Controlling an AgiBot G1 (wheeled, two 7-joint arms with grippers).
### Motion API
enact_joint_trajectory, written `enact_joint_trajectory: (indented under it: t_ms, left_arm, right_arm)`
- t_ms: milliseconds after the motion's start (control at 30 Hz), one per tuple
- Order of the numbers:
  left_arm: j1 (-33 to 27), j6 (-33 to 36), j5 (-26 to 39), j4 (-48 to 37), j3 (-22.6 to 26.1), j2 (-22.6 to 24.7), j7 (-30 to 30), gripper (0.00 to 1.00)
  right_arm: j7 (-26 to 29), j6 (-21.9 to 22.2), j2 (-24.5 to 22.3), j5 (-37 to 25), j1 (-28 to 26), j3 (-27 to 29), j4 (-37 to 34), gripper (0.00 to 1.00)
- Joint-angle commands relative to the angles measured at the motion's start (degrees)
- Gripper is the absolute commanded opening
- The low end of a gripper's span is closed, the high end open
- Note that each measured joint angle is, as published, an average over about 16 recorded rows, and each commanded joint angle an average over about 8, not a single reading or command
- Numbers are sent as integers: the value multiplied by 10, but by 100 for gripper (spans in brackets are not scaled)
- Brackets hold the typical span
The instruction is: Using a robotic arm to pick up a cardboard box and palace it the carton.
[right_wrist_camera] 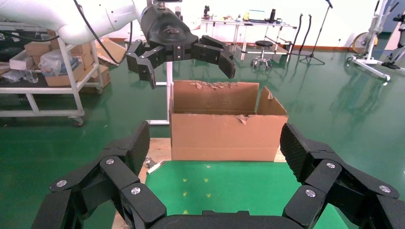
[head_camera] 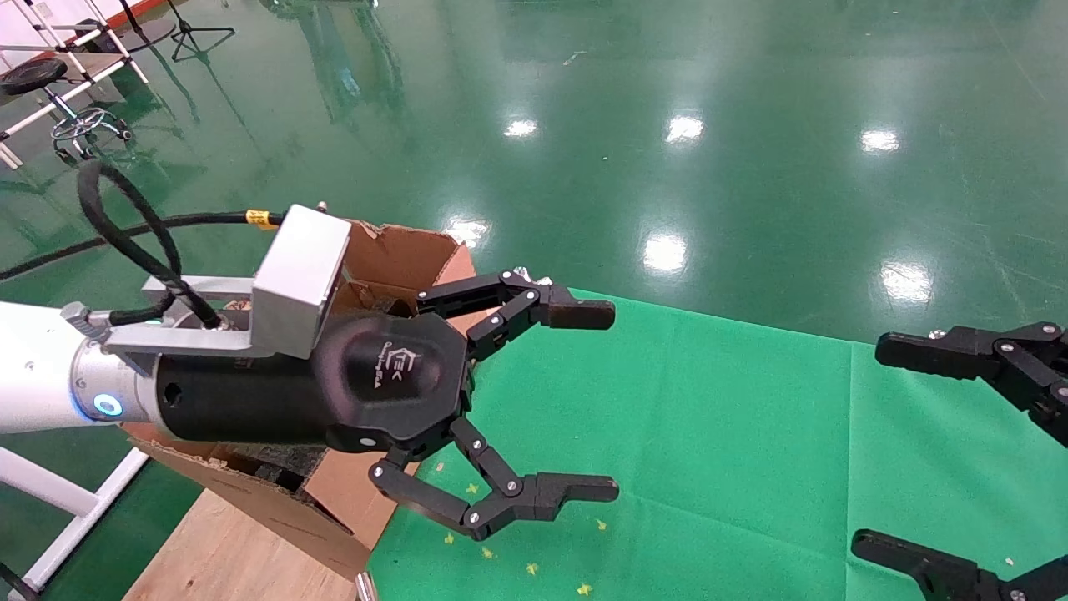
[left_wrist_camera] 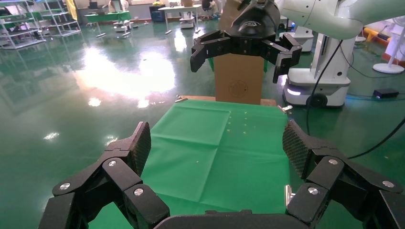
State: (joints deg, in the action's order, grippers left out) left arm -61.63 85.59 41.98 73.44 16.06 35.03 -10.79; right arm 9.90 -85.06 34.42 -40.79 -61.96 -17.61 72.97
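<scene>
Left hand (head_camera: 538,401) of the white robotic arm (head_camera: 42,384) spread wide and empty, raised above the carton (head_camera: 400,259), carton at the counter's (head_camera: 684,434) left end beside the green cloth, right hand (head_camera: 959,455) spread open, empty, at the right edge, cardboard box visible.

robotic arm (head_camera: 33,376): showing white, with a silver wrist and a glowing blue ring
left claw (head_camera: 584,401): showing matte black
right claw (head_camera: 959,451): showing black
carton (right_wrist_camera: 224,129): showing plain brown cardboard
worktop (head_camera: 709,467): wearing bright green cloth with small yellow specks
floor (head_camera: 667,83): gleaming glossy dark green
</scene>
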Motion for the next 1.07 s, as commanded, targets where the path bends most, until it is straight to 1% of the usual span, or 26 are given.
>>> enact_joint_trajectory:
  t_ms: [33,1067]
  left_arm:
    - [0,0,0,0,0,0,0,100]
    - [0,0,0,0,0,0,0,100]
  right_arm:
    - [0,0,0,0,0,0,0,100]
    - [0,0,0,0,0,0,0,100]
